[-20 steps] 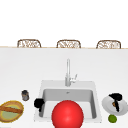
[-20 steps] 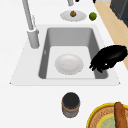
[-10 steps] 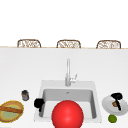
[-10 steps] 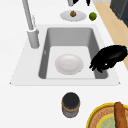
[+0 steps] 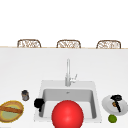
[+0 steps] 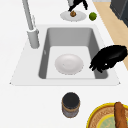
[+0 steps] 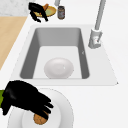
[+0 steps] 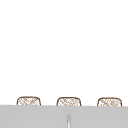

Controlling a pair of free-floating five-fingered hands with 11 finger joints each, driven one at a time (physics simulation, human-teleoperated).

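1 small, round brown onion-like item sits beneath the right robot hand's (image 7: 23,99) loosely spread, empty fingers.

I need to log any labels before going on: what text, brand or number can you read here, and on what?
None can be read.
The jar left of the sink shows a dark lid and no legible label.
The plate under the right hand is plain white.

Kitchen, simulator-rendered. White desk (image 5: 15,72) carried an inset grey sink (image 6: 70,37) with a tall faucet (image 5: 67,72). A plate (image 6: 69,64) lay in the basin. Woven-back chairs (image 5: 68,44) stood along the desk's far side, island-style. A jar (image 6: 71,104) and food dishes sat nearby.
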